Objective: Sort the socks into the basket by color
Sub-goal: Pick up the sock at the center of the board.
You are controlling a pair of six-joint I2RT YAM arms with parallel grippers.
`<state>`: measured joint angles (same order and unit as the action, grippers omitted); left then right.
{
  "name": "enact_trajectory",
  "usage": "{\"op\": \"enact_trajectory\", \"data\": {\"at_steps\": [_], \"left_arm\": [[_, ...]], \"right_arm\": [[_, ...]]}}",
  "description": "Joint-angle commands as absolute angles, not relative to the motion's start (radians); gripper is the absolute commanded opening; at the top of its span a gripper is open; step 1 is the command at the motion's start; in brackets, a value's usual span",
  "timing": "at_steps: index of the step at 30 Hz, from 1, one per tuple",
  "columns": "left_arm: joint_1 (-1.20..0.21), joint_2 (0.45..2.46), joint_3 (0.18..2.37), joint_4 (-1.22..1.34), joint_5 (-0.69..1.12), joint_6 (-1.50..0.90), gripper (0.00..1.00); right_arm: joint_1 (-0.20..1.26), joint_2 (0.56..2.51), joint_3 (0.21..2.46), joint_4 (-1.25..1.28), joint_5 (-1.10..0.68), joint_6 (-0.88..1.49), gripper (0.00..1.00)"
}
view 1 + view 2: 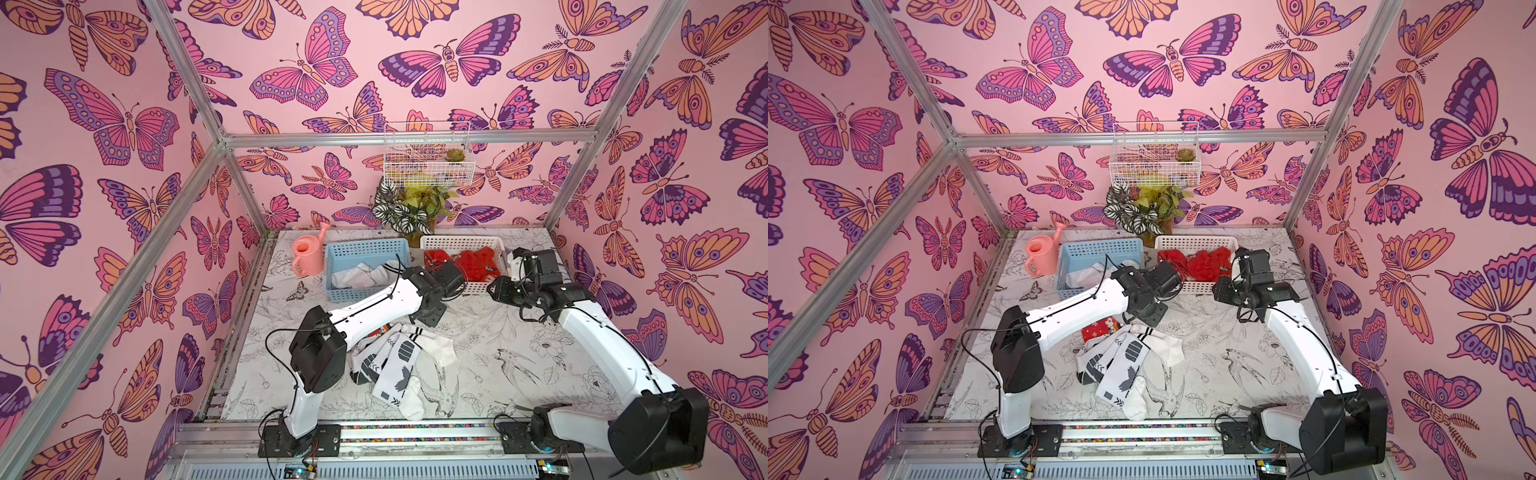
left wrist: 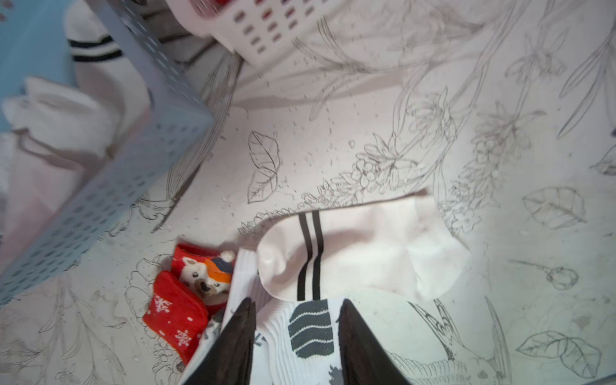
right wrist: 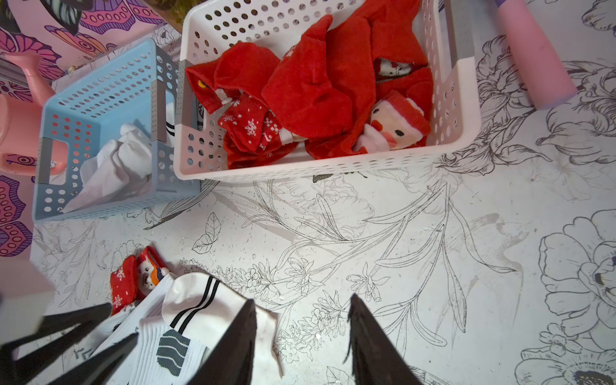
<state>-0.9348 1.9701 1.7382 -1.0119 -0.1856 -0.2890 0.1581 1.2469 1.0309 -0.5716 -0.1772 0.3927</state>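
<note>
Several white socks (image 1: pixel 395 361) with black and grey markings lie heaped mid-table, seen in both top views (image 1: pixel 1125 365). A red snowflake sock (image 2: pixel 175 316) with a bear face lies at the heap's edge (image 1: pixel 1096 332). My left gripper (image 2: pixel 296 303) hangs open above the heap (image 1: pixel 428 318), with a white sock with a grey block (image 2: pixel 310 333) below its jaws and a two-striped white sock (image 2: pixel 366 253) just beyond. My right gripper (image 3: pixel 301 300) is open over bare table (image 1: pixel 496 289) in front of the white basket (image 3: pixel 326 165) of red socks (image 3: pixel 310 96). The blue basket (image 3: pixel 100 93) holds white socks (image 3: pixel 116 166).
The two baskets stand side by side at the back, blue (image 1: pixel 365 249) left of white (image 1: pixel 461 243). A pink watering can (image 1: pixel 307 253) sits left of them, a potted plant (image 1: pixel 409 208) behind them, and a wire basket (image 1: pixel 428 158) hangs on the back wall.
</note>
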Motion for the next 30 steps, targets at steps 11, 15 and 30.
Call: {"op": "enact_trajectory", "data": {"at_steps": [11,15,30], "left_arm": [[-0.95,2.062,1.642,-0.887,0.08,-0.294,0.71],[-0.953,2.095,1.648,-0.888,0.088,-0.294,0.72],[-0.954,2.206,1.67,-0.867,0.026,-0.302,0.7]], "right_arm": [[0.152,1.224,1.028,-0.586,-0.176,0.383,0.47],[0.152,1.223,1.028,-0.588,-0.173,0.383,0.47],[0.152,1.22,1.025,-0.591,-0.162,0.382,0.47]]}}
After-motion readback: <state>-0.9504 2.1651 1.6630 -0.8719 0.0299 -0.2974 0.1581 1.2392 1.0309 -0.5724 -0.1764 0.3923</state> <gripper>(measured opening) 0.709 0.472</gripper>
